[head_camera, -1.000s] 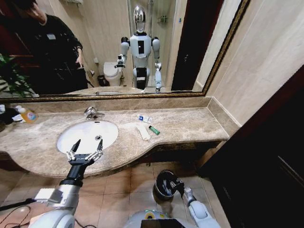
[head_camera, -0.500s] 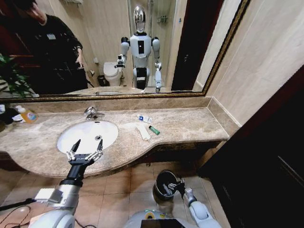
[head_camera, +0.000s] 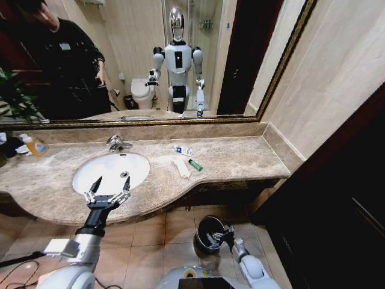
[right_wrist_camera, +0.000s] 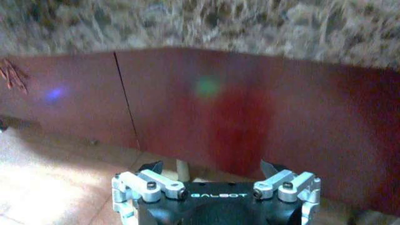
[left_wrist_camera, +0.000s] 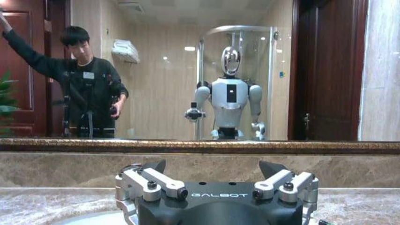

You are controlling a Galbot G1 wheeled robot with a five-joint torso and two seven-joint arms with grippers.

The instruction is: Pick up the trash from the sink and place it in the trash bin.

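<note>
The white oval sink [head_camera: 102,168] holds nothing but its drain [head_camera: 124,174]. The trash lies on the marble counter to its right: a flat white strip [head_camera: 180,167], a blue-labelled sachet [head_camera: 183,150] and a green-capped piece [head_camera: 195,164]. My left gripper [head_camera: 108,188] hovers open over the sink's near rim, with nothing between its fingers, as the left wrist view also shows [left_wrist_camera: 212,168]. Down on the floor stands the round black trash bin [head_camera: 204,224], with something pale inside. My right gripper [head_camera: 227,234] sits low at the bin's right rim, open and empty [right_wrist_camera: 212,168].
A chrome tap [head_camera: 117,143] stands behind the sink. At the counter's far left is a clear bottle with an orange label [head_camera: 36,146]. A mirror backs the counter. A dark cabinet [head_camera: 337,205] fills the right side.
The right gripper has opened fully beside the bin. The left arm and the trash on the counter have not moved.
</note>
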